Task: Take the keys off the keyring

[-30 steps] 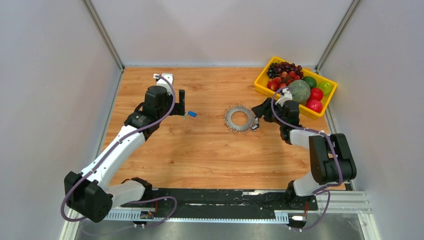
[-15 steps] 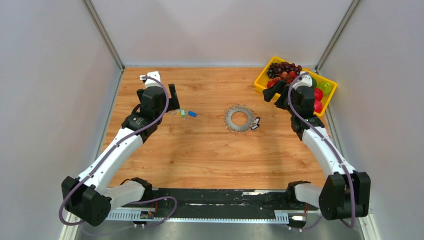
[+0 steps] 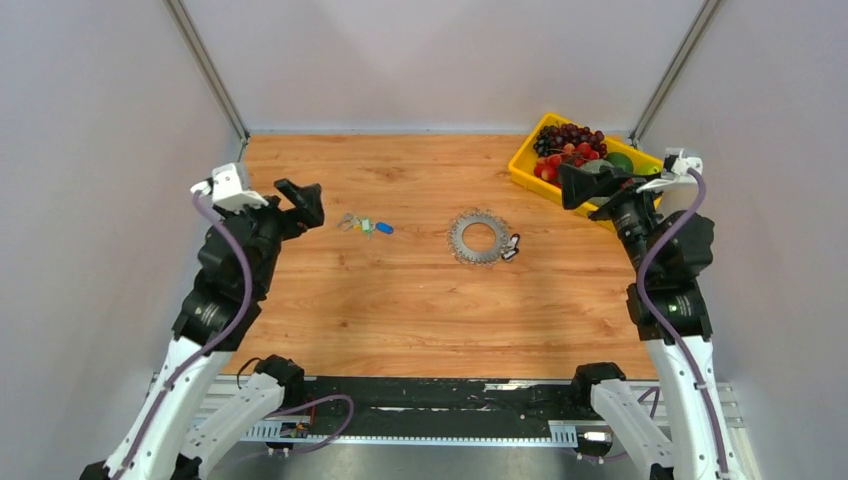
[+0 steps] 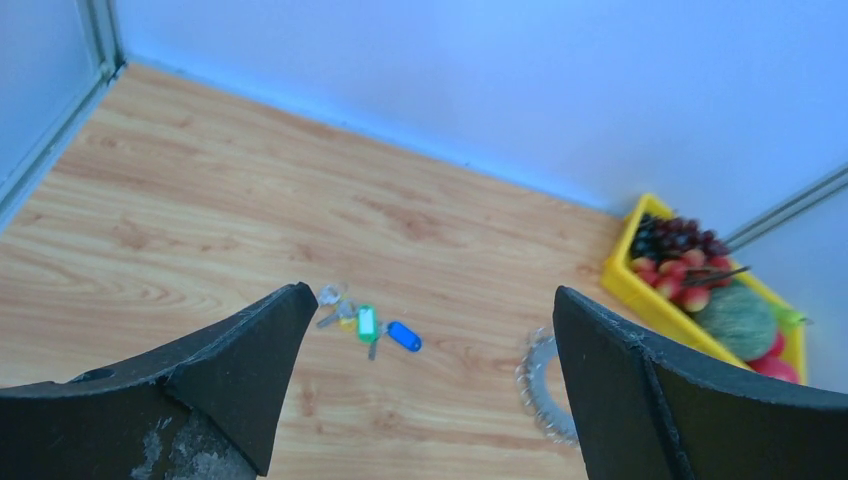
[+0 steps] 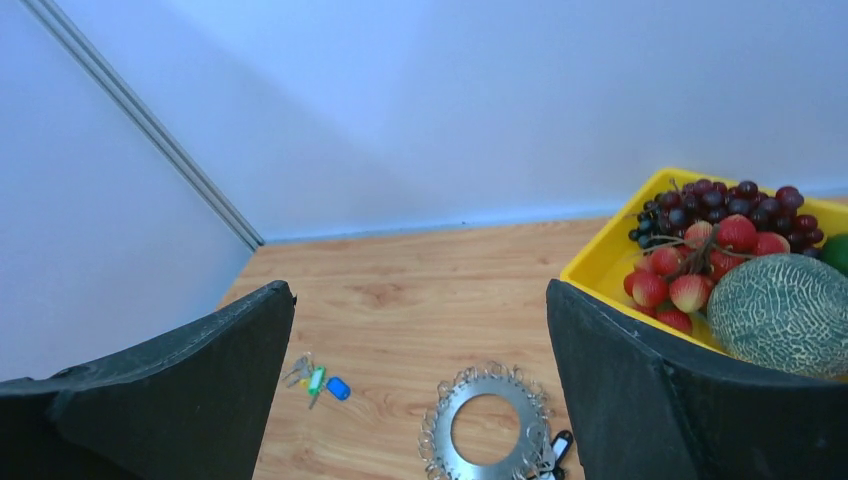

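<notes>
The keyring (image 3: 478, 238) lies flat mid-table: a silver ring edged with small metal loops, with a black fob (image 3: 512, 246) at its right. It also shows in the right wrist view (image 5: 487, 420) and, partly hidden behind a finger, in the left wrist view (image 4: 538, 385). A small loose bunch of keys (image 3: 365, 224) with green, yellow and blue heads lies to its left (image 4: 365, 325) (image 5: 318, 380). My left gripper (image 3: 300, 203) (image 4: 430, 293) is open and empty, raised left of the keys. My right gripper (image 3: 578, 186) (image 5: 418, 286) is open and empty, raised right of the keyring.
A yellow crate (image 3: 525, 170) of grapes, strawberries, a melon and apples stands at the back right corner (image 5: 600, 262) (image 4: 620, 285). Grey walls close the table on the left, back and right.
Both arms have drawn back and risen off the table. The left gripper left the bunch of keys on the wood; the right gripper pulled away from the keyring's fob towards the right wall.
</notes>
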Controlling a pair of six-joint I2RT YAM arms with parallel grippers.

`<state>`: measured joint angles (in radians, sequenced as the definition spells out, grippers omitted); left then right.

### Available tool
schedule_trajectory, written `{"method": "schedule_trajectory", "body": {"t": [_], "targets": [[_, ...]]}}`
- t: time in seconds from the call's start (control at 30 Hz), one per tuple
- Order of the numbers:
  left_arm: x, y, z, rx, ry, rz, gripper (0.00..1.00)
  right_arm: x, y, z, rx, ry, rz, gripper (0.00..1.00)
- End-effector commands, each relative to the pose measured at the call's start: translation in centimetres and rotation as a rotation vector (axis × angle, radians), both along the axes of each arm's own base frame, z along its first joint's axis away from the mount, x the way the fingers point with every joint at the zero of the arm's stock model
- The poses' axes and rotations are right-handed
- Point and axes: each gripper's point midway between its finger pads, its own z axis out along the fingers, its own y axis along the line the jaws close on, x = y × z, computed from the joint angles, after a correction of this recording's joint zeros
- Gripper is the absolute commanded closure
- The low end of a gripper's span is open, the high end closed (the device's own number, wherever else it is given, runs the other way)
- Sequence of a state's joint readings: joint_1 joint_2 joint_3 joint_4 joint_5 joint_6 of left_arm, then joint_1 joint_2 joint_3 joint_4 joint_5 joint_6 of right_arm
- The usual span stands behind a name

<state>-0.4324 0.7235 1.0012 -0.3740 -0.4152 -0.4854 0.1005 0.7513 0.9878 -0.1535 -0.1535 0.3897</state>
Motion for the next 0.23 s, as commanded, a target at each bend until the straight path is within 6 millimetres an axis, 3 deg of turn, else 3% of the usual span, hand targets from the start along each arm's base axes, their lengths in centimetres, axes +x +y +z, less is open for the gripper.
{"method": "schedule_trajectory", "body": {"t": [0.0, 0.2], "targets": [[-1.61, 0.17, 3.4, -0.052, -0.143, -0.032, 0.0, -1.57, -0.22, 1.46, 0.002, -0.04, -0.003, 0.0], [-1.74, 0.64, 3.19, -0.007, -0.142, -0.02, 0.0, -2.22, -0.55, 2.07, 0.004, -0.064, -0.018, 0.0]]}}
